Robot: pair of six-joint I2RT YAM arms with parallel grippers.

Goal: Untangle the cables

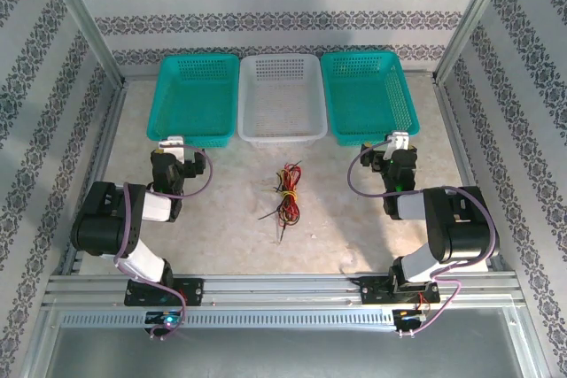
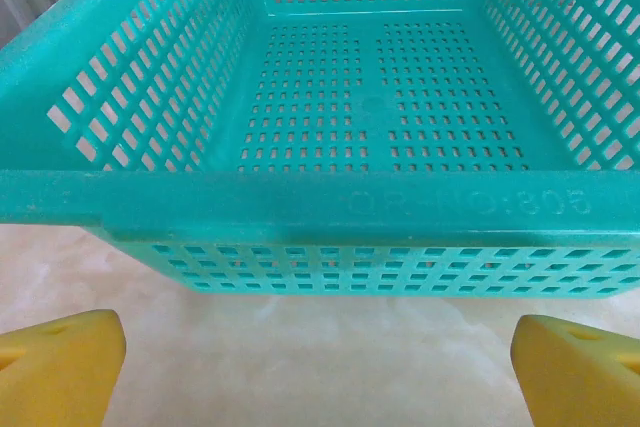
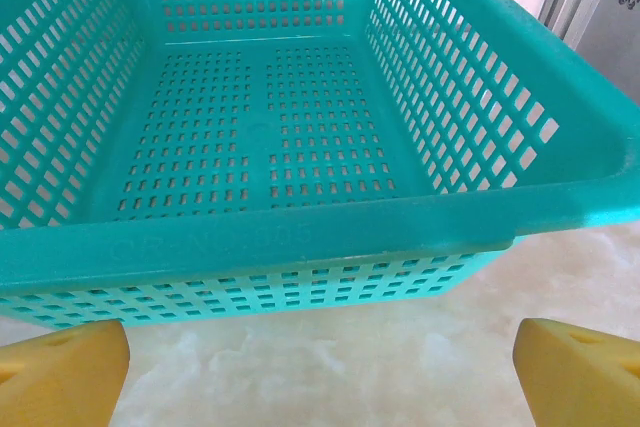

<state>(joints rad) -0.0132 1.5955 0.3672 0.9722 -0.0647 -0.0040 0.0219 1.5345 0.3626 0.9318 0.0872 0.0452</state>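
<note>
"Top external first: where are the cables (image 1: 285, 194)?"
"Dead centre of the table (image 1: 230, 227). It's a red, black and yellow knot lying just in front of the white basket (image 1: 279, 136), well apart from both arms."
"And the grippers?"
"The left gripper (image 1: 173, 143) sits at the near rim of the left teal basket (image 1: 217, 138), the right gripper (image 1: 400, 141) at the near rim of the right teal basket (image 1: 354, 140). Neither touches a wire."
"Left wrist now."
"The yellow pads (image 2: 60, 362) are spread wide at the two bottom corners, gripping nothing, with the left teal basket (image 2: 300, 202) straight ahead."
"Right wrist?"
"Its pads (image 3: 575, 367) are wide apart too, holding nothing. The right teal basket (image 3: 250, 237) is in front, pale table underneath."
</note>
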